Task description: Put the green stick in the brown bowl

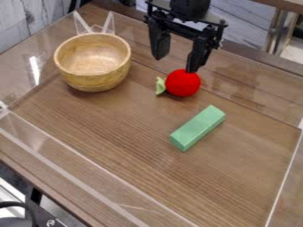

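Near the far left corner of the table (112, 160), the brown bowl (94, 63) is seen with nothing held inside. The green stick (198, 128) is laid toward the right edge. The gripper (180, 60) is opened wide above.

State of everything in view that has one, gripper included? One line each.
gripper: open, above the table, nothing held
brown bowl: upright, no stick in it
green stick: lying flat on the table, outside the bowl
red ball: resting on the table between bowl and stick, green leaf at its side toward the bowl
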`<move>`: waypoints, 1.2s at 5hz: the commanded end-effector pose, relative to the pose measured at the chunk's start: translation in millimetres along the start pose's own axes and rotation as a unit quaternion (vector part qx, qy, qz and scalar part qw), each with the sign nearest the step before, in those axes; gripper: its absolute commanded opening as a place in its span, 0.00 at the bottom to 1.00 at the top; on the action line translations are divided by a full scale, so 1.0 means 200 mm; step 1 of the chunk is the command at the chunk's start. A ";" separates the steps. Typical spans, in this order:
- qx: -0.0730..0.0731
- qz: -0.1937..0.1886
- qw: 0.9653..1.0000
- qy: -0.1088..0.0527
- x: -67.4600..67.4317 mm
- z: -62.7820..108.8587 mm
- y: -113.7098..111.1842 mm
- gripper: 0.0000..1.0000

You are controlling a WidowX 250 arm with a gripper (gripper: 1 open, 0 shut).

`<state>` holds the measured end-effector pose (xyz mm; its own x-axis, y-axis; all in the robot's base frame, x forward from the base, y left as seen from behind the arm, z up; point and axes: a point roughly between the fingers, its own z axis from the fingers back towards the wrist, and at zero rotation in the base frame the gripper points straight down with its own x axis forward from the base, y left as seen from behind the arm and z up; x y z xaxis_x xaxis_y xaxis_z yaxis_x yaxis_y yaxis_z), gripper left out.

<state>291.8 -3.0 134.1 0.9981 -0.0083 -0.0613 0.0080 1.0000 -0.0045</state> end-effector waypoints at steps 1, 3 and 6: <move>-0.004 -0.018 1.000 0.008 -0.02 -0.07 -0.05 1.00; -0.007 -0.020 1.000 0.006 -0.01 -0.27 -0.10 1.00; -0.011 -0.010 1.000 -0.012 -0.01 -0.51 -0.17 1.00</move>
<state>277.7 -39.2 22.5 0.9965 -0.0321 -0.0772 0.0303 0.9993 -0.0239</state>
